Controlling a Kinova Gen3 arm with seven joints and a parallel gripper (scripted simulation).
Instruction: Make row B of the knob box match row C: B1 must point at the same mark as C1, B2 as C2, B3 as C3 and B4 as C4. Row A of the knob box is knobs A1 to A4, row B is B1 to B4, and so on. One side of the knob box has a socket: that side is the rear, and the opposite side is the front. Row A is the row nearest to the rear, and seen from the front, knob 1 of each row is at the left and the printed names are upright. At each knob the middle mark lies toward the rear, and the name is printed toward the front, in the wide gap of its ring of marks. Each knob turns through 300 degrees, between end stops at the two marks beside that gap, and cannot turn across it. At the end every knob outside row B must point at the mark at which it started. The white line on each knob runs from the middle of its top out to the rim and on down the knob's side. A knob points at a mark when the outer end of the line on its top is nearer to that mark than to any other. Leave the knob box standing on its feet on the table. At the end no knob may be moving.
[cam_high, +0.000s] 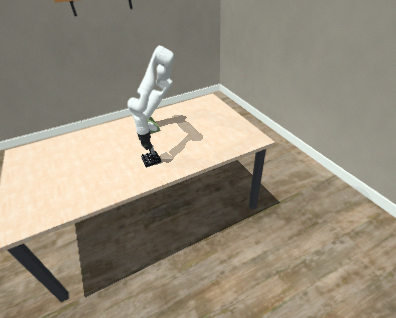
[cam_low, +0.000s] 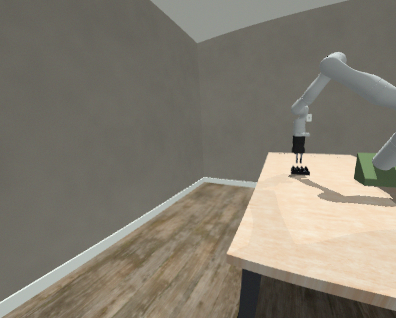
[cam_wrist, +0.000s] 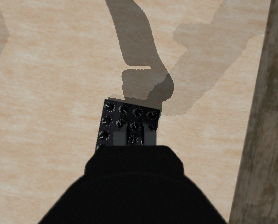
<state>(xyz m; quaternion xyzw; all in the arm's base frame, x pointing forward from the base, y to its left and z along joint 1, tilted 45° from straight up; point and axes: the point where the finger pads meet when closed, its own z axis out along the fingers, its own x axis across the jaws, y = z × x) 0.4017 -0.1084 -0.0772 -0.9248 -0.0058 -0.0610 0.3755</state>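
The black two-finger gripper's fingers (cam_high: 152, 151) (cam_low: 299, 159) point down over the black knob box (cam_high: 151, 159) (cam_low: 300, 171) (cam_wrist: 114, 113), which stands on the pale wooden worktop (cam_high: 75, 175) (cam_low: 320, 225) (cam_wrist: 50, 100) beyond the robot's green base block (cam_high: 155, 128) (cam_low: 367, 170). They stand partway apart with a gap between them, and the exterior view shows their tips just above the knobs, seemingly clear of them. In the wrist view one black round knob with white markings (cam_wrist: 133, 140) shows in that gap, one finger to each side, while other knobs lie beyond the fingertips and to the left. The coming move turns on that gap: it should be centred on the chosen knob before any descent, with room for both fingers between neighbours. Which row this knob belongs to, and where its line points, I cannot tell at this size.
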